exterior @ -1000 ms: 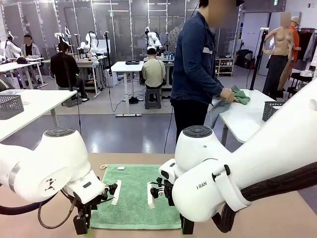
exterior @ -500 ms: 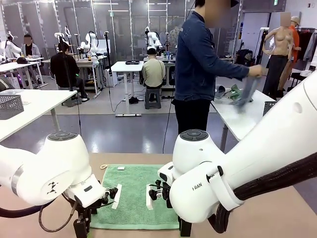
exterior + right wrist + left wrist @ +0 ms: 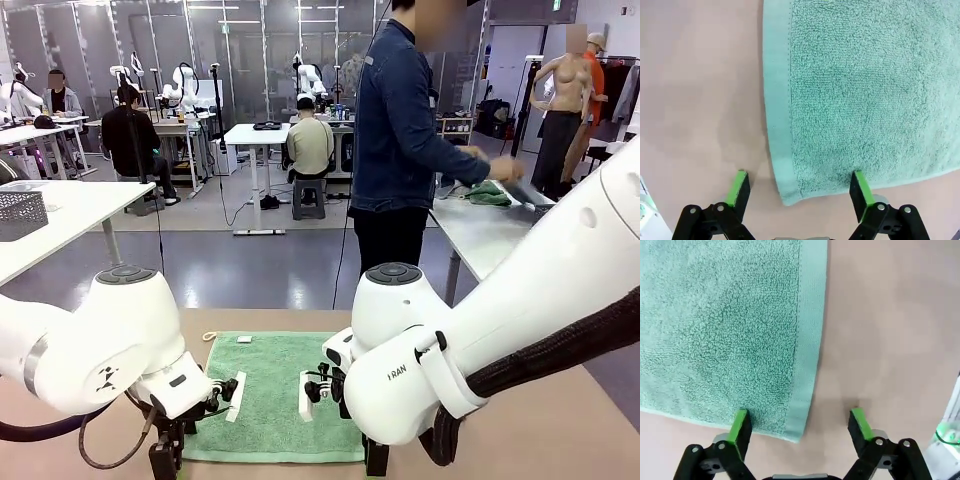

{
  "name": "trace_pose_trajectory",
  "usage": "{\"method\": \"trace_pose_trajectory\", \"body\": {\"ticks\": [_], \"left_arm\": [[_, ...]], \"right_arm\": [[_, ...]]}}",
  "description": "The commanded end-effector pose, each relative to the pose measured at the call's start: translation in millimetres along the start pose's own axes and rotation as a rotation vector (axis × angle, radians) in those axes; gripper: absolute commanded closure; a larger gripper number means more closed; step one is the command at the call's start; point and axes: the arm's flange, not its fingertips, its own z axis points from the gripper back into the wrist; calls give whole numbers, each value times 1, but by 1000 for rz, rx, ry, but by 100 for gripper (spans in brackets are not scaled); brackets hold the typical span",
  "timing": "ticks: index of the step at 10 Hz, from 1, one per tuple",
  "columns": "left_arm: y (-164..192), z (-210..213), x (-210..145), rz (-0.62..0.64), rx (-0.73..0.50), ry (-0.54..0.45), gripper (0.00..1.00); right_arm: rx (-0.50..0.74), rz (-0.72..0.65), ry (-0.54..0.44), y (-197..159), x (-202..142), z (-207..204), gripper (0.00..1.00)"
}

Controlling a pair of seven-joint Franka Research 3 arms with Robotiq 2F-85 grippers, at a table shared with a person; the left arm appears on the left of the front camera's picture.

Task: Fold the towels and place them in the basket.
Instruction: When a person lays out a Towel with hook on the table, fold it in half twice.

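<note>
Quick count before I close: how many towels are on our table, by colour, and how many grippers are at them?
Mint green towel: 1
Grippers, one open over each near corner: 2 (left gripper, right gripper)
Total: 3

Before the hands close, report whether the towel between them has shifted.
No. The towel lies where it was, tag near the far edge of the table.

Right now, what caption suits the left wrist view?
Open left gripper straddles a corner of the mint green towel lying flat on the table.
</note>
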Motion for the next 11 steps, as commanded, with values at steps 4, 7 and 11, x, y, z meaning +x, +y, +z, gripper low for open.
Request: {"method": "trace_pose_trajectory", "body": {"ticks": [4,7,11], "left_arm": [[-27,-6,-18,-9,-9,-36,100],[-27,-3,-20,-9,-10,-35,100],[-27,5,-23,-7,-9,-56,100]], "right_arm": [[30,-35,-7,-8,6,-2,78],[43,-48,-13,-11,5,-1,100],[48,-55,-15,-12,5,3,100]]}}
